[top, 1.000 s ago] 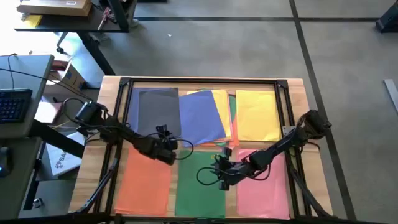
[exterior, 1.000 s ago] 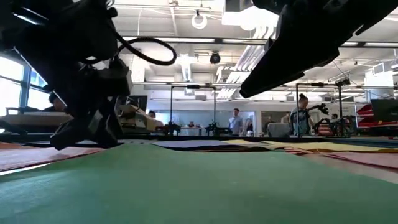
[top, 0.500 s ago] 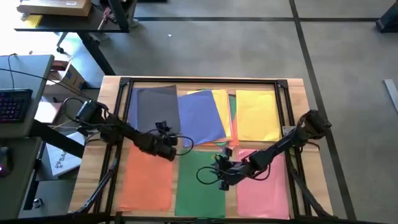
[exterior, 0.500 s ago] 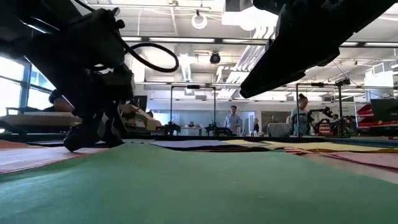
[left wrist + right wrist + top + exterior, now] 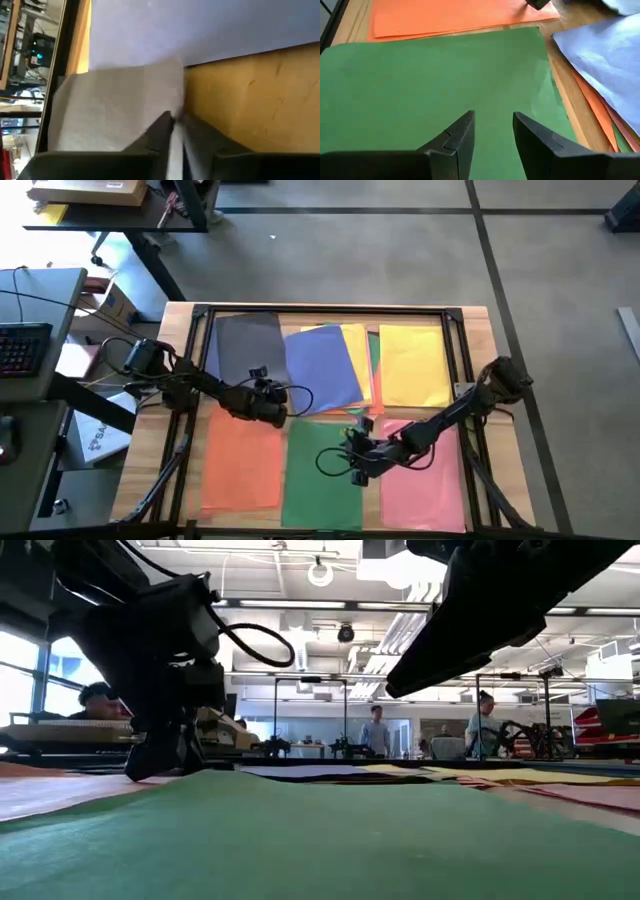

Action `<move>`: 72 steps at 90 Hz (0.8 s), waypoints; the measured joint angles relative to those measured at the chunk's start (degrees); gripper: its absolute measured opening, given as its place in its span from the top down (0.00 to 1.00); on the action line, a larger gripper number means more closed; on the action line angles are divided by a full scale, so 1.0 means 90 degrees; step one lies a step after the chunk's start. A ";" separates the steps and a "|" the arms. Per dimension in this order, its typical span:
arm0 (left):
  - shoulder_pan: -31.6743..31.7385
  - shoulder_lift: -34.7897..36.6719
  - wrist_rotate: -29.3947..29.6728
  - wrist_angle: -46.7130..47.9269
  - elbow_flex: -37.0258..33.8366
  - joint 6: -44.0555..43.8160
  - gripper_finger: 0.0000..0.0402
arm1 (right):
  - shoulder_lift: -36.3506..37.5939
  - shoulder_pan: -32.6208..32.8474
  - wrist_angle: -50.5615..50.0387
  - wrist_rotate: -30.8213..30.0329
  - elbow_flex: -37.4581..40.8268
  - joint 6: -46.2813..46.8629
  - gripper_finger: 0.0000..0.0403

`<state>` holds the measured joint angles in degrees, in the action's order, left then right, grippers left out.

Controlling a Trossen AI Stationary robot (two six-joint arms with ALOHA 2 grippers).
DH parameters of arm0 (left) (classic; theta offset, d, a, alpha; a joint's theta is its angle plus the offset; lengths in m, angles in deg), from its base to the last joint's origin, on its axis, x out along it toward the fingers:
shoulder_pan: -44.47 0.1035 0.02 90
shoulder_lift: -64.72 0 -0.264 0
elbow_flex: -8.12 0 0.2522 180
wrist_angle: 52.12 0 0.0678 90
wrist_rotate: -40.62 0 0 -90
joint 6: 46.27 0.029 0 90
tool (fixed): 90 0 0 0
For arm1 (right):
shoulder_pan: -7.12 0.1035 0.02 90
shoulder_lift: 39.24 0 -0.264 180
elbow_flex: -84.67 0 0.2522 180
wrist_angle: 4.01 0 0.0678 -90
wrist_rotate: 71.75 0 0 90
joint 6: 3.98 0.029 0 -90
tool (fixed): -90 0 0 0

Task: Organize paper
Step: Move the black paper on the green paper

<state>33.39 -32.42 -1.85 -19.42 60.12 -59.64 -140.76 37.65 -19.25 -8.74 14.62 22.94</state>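
Your left gripper [image 5: 275, 412] has carried the dark grey sheet [image 5: 251, 352] toward the upper left of the high view over the last second; the sheet now lies skewed, its lower right corner pinched at the seam with the blue sheets [image 5: 325, 367]. That suggests you are sliding grey further over the left blue sheet.

The left wrist view gives what the overhead cannot: the jaws are closed almost together on the grey corner, with bare tabletop [image 5: 260, 100] beside it and blue paper beyond.

Your right gripper [image 5: 492, 131] waits, jaws set apart and holding nothing, low over the green sheet [image 5: 420, 85] at centre bottom of the high view. Its wrist view also shows orange and green edges poking out under the blue pile, barely visible from above.

The remaining paper: yellow [image 5: 412, 365] upper right, orange [image 5: 240, 465] lower left, pink [image 5: 420, 480] lower right.
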 joint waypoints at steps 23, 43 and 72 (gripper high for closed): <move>-0.0516 -0.0040 0.0286 0.0613 0.0479 -0.0218 1.00 | 0.0000 0.0022 0.0000 0.0058 0.0000 -0.0040 0.71; -0.1326 -0.0032 0.0402 0.1654 0.1364 -0.0935 1.00 | 0.0000 0.0022 0.0003 0.0057 0.0000 -0.0261 0.71; -0.2529 -0.0022 0.0080 0.2031 0.2702 -0.1860 1.00 | 0.0000 -0.0240 0.1171 -0.0102 0.0000 -0.2184 0.71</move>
<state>10.63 -32.62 -1.13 -1.14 84.43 -76.38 -140.76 35.49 -8.70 -9.66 14.62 3.28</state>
